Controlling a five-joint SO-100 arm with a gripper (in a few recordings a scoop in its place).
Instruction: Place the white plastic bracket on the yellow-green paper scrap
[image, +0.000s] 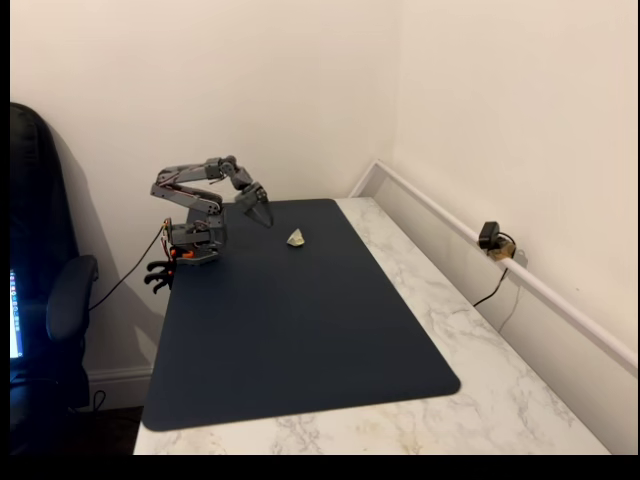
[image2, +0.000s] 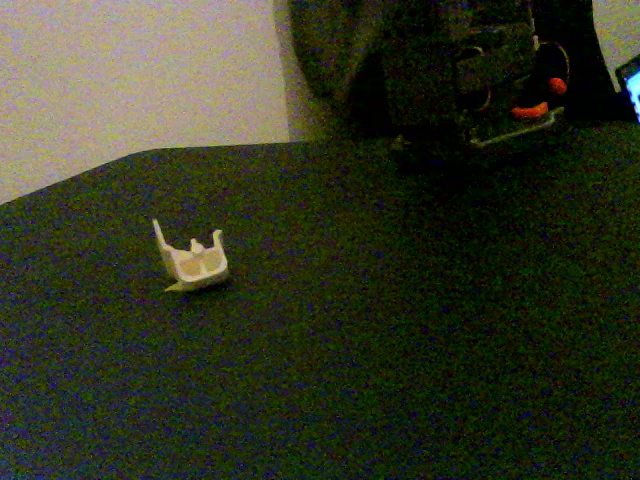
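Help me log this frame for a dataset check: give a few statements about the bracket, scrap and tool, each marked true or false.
1. The white plastic bracket sits on the dark mat. True.
2. The tool grips the bracket. False: it hangs apart from it, holding nothing.
3. The yellow-green paper scrap pokes out under the bracket. True.
4. The bracket rests on the marble tabletop. False: it is on the mat.

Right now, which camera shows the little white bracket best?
The low, close fixed view: there the white plastic bracket looks big, with two prongs pointing up. The high fixed view shows it as a tiny pale speck on the dark mat.
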